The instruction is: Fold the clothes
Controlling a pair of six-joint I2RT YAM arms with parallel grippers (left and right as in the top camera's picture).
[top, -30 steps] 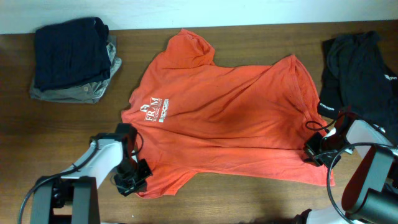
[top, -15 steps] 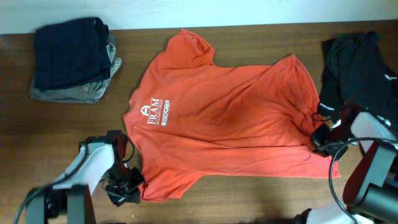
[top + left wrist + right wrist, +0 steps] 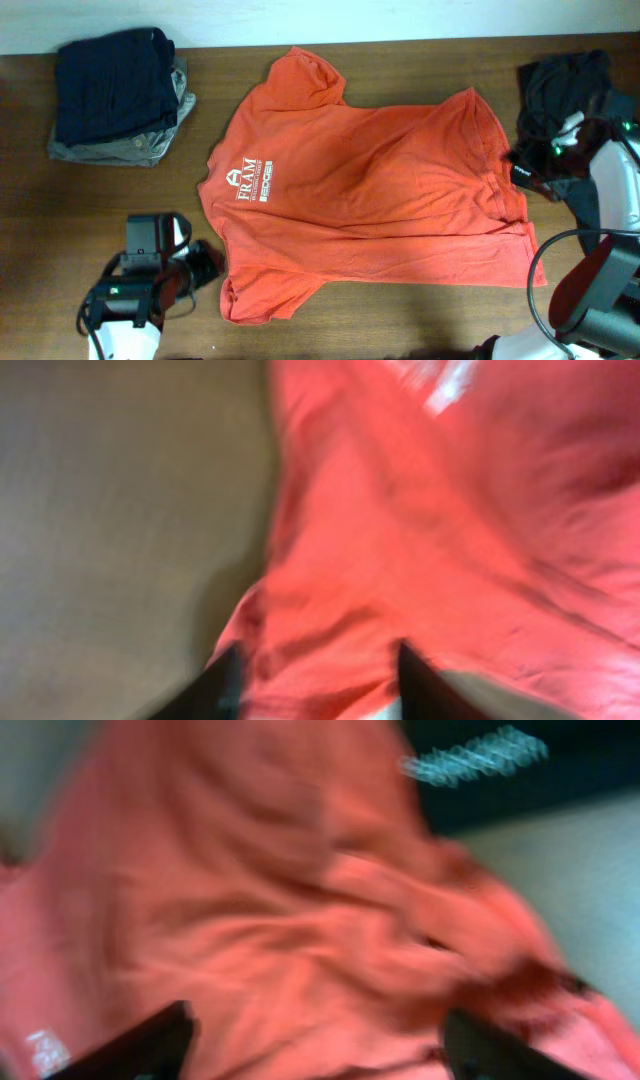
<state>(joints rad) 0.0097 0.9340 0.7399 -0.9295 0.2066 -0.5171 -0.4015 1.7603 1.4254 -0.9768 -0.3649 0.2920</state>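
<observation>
left fingers (image 3: pixel 226 682), right fingers (image 3: pixel 142 1046) drew back off t-shirt (image 3: pixel 380 190), both released | collar left, hem right

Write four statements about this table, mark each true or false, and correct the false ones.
1. The orange-red T-shirt lies spread out on the table, not yet folded. True.
2. The black garment lies at the table's left end. False: it is at the right end; the folded navy and grey garments are at the left.
3. The right hand has its fingers apart, gripping nothing. True.
4. The left hand is clamped on the shirt's collar. False: its fingers are apart, and it sits beside the shirt's near sleeve.
</observation>
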